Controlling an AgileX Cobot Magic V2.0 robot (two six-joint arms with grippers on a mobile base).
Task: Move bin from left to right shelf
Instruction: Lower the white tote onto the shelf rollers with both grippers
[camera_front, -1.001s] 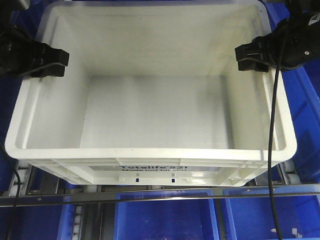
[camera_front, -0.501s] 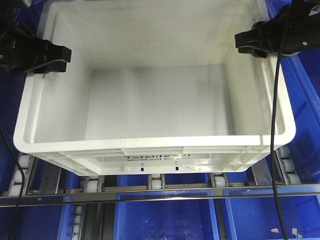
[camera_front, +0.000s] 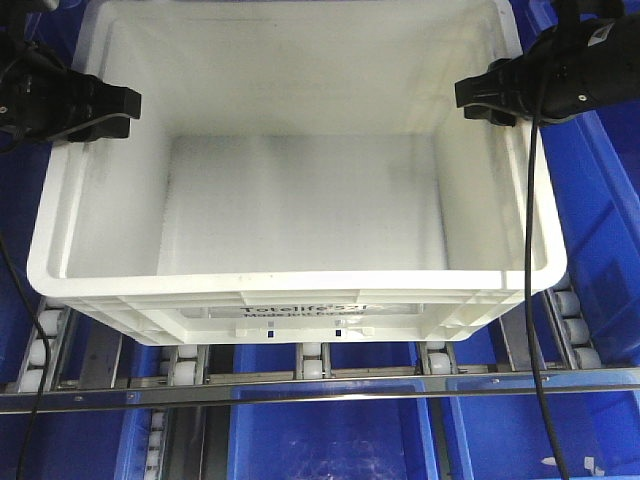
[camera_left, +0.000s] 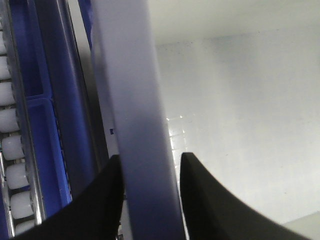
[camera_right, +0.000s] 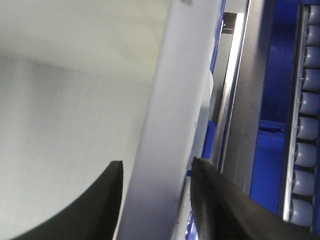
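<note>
Both hands, left hand (camera_front: 128, 102) and right hand (camera_front: 462, 95), stay clamped on the bin (camera_front: 300, 210) rims; bin has shifted a little away from the front camera since.

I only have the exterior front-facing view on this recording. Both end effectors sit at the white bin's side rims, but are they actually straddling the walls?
Observer: Yes for the left end effector. Its wrist view shows the white bin wall running between the two dark fingers, one inside, one outside.
Operator: And the right?
Observer: Same. The right end effector has the rim between its fingers; whether the pads press the wall is not clear.
Operator: Anything beside the bin on that side?
Observer: The right wrist view shows a metal rail close along the bin's outer wall, then a line of white rollers past it.
</note>
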